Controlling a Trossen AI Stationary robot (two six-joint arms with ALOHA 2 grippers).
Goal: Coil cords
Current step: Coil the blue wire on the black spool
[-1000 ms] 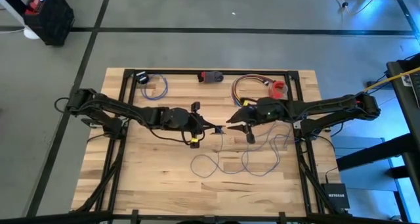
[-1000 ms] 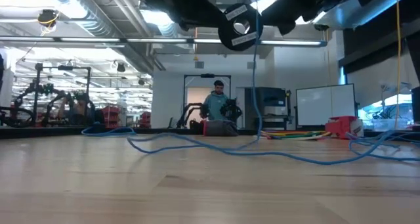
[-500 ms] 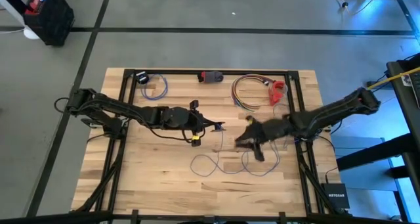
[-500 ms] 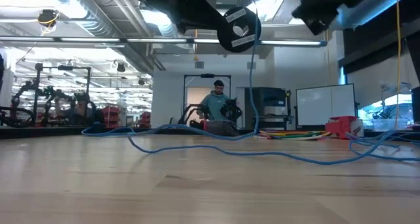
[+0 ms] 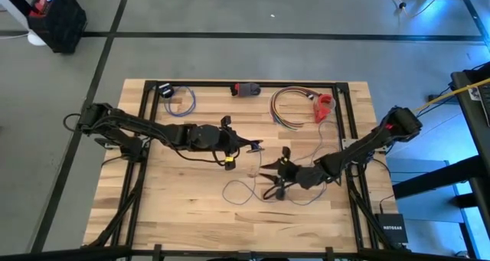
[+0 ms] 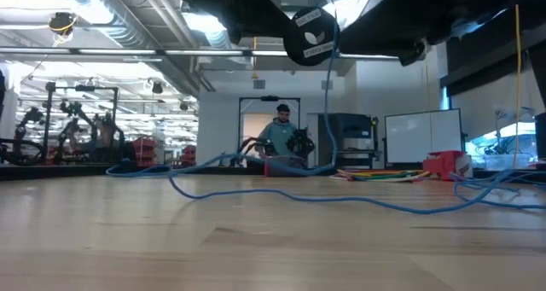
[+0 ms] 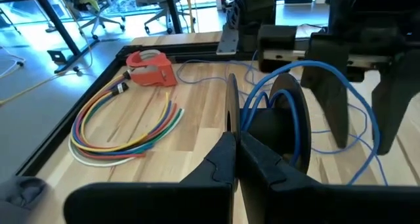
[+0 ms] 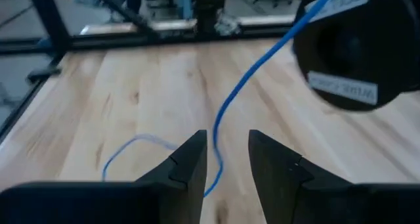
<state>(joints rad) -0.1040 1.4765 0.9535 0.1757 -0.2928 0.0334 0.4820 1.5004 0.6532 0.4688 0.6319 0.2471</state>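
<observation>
From above, the left hand sits pressed together over the middle of the bench, pinching the black disc at the wire's end; it has not shifted from a second ago. The right hand, which was up beside the left one then, has swung down toward the near side and now hovers spread over the loose loops of the wire.

At bench height, the disc hangs aloft with the wire dropping from it and trailing across the boards; the dark bulk of the right arm now fills the upper right.

Past the left wrist, the disc is clamped edge-on between the closed fingers, with a bundle of coloured cables and red tape roll beyond.

Past the right wrist, the fingers stand apart with the wire running down between them, untouched.
</observation>
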